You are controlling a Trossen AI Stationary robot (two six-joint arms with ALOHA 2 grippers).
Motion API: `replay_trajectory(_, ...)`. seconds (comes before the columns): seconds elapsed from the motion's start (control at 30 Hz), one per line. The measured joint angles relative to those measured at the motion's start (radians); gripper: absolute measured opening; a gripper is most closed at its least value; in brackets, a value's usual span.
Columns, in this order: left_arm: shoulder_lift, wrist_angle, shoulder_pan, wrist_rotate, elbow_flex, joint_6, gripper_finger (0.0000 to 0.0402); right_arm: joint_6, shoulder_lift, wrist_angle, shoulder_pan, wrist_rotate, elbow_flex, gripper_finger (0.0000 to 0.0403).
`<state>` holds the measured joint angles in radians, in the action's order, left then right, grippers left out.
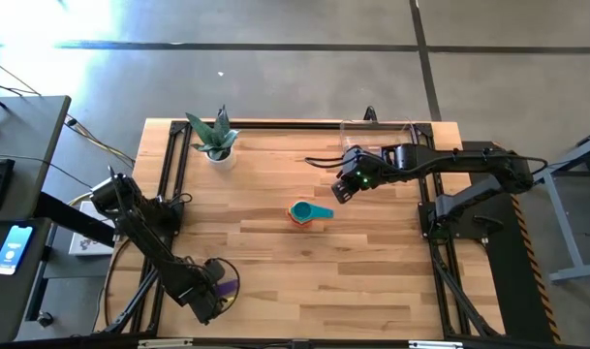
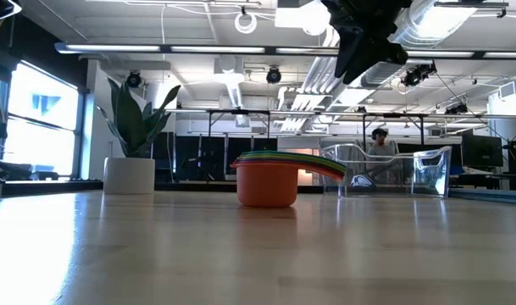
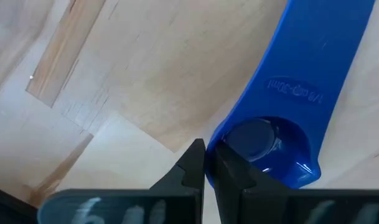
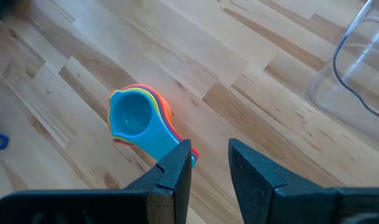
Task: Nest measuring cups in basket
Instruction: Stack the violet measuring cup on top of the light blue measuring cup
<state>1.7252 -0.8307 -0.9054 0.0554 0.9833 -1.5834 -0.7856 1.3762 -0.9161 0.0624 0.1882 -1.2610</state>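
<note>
A blue measuring cup (image 3: 282, 99) lies open side up on the wood near the table's front left corner, and my left gripper (image 3: 206, 167) points down onto its bowl, shut at the rim. In the high view it shows as a small blue-purple shape (image 1: 227, 286) beside the left gripper (image 1: 213, 291). The other cups sit nested in a stack, teal on top (image 1: 309, 213), orange at the bottom (image 2: 266, 182), mid-table. My right gripper (image 4: 211, 163) hangs open above the table between the stack and the clear basket (image 1: 377, 136), holding nothing. My left gripper meets the blue cup at the bowl's rim (image 3: 219, 142), on the side away from the handle's free end. One finger stands over the bowl's inside and the other outside it, coming from above. The fingertips hide the wall between them. The cup sits on the table.
A white pot with a green plant (image 1: 215, 143) stands at the back left. The basket (image 2: 393, 169) stands at the table's far right. Bare wood lies between the stack and the left gripper. A person (image 2: 380, 140) shows in the room beyond the table.
</note>
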Motion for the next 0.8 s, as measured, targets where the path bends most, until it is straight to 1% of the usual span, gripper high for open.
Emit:
replay_trajectory(0.2,-0.017,-0.004,0.026,-0.020,0.002,0.045,0.0006,-0.003,0.000,0.000,0.000,0.017,0.000,0.0098)
replay_trajectory(0.43,-0.078,-0.009,0.136,-0.095,0.041,0.184,0.0005,-0.027,0.000,0.000,-0.018,0.067,0.000,0.0098)
replay_trajectory(0.6,-0.104,-0.012,0.256,-0.120,0.083,0.355,0.0004,-0.076,0.000,-0.001,-0.025,0.074,0.000,0.0098)
replay_trajectory(0.8,-0.105,-0.002,0.413,-0.140,0.146,0.631,0.0004,-0.100,0.000,-0.001,-0.024,0.089,0.000,0.0098)
